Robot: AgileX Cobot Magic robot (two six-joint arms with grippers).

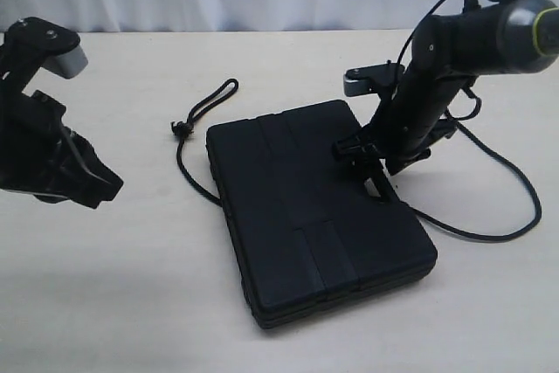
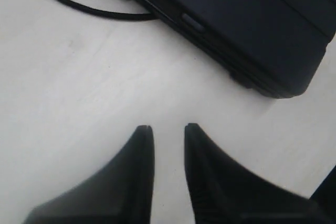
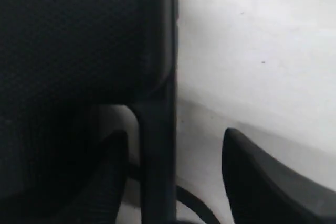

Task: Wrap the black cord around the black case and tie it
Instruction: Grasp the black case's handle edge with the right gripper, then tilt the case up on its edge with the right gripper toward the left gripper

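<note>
Got a flat rectangular matte black plastic case (image 1: 319, 216) lying flat in the middle of the pale bench (image 1: 131, 303), ribbed panels facing up. Long thin black braided cord (image 1: 205, 109) off to its left: small loop and knot resting on the bench just beside the far left corner, then trailing along that side and slipping in under the case edge. Left end effector (image 2: 168, 127) hanging over bare bench left of the case, apart from it, released, fingertips only a narrow gap apart and nothing in between. Right end effector (image 3: 176, 132) down at the right edge of the case, also released: fingers spread wide, straddling the thin bar of the handle cut-out without clamping it, pale bench showing through on both sides of the bar. Also a dark line curving over the bench right of the case, can't tell if cord or arm cable.
</note>
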